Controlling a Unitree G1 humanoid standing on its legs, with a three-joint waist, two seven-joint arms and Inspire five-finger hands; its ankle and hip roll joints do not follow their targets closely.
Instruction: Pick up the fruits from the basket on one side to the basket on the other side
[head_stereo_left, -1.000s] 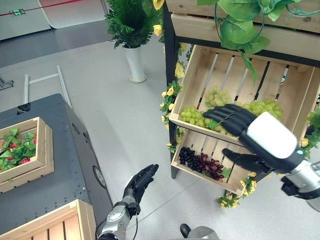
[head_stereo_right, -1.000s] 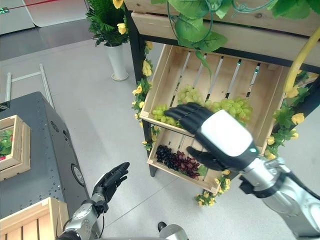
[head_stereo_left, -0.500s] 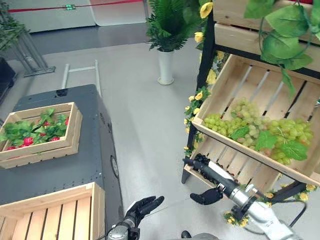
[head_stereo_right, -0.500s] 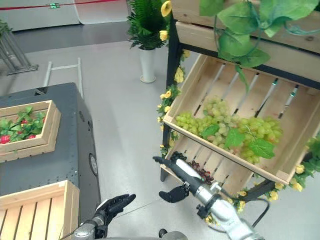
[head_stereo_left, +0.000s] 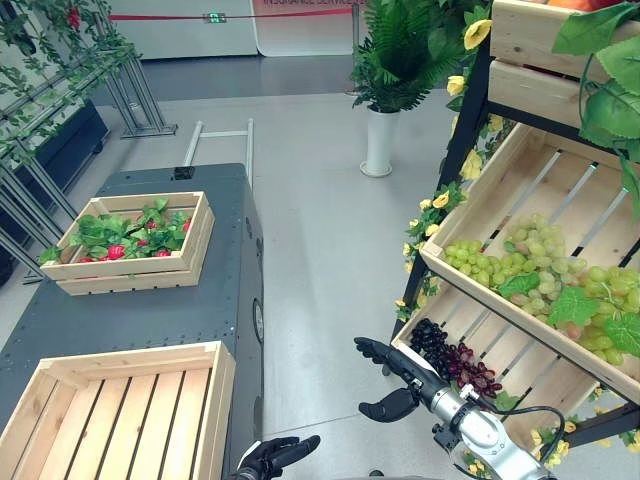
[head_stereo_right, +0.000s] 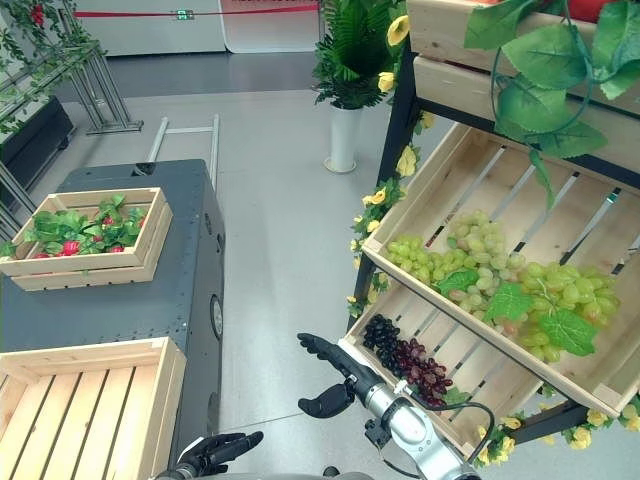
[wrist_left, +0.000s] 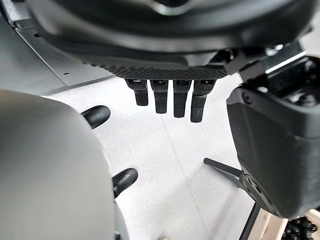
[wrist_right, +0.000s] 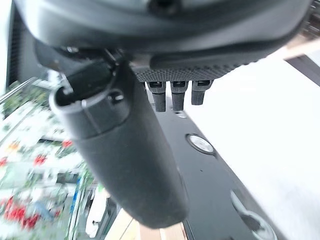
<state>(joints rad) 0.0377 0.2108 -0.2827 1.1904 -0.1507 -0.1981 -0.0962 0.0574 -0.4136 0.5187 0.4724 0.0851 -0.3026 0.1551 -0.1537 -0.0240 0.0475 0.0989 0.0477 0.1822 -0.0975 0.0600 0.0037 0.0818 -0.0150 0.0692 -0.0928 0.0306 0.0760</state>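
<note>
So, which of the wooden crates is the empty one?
The slatted crate nearest the camera on the dark cabinet: bare slats inside. The crate behind it holds leaves and red fruit; the shelf crates hold green grapes and dark grapes.

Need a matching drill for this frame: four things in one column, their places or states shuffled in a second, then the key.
Things
1. pale green grape bunches
2. dark purple grape bunches
3. shallow wooden crate of red fruit and green leaves
4. slatted wooden crate nearest the robot

Places or states
A. empty, on the near end of the dark grey cabinet
B. upper tilted crate of the stand
C. far end of the cabinet top
D. lower tilted crate, just beyond the open right hand

Pairs: 1-B, 2-D, 3-C, 4-A
</note>
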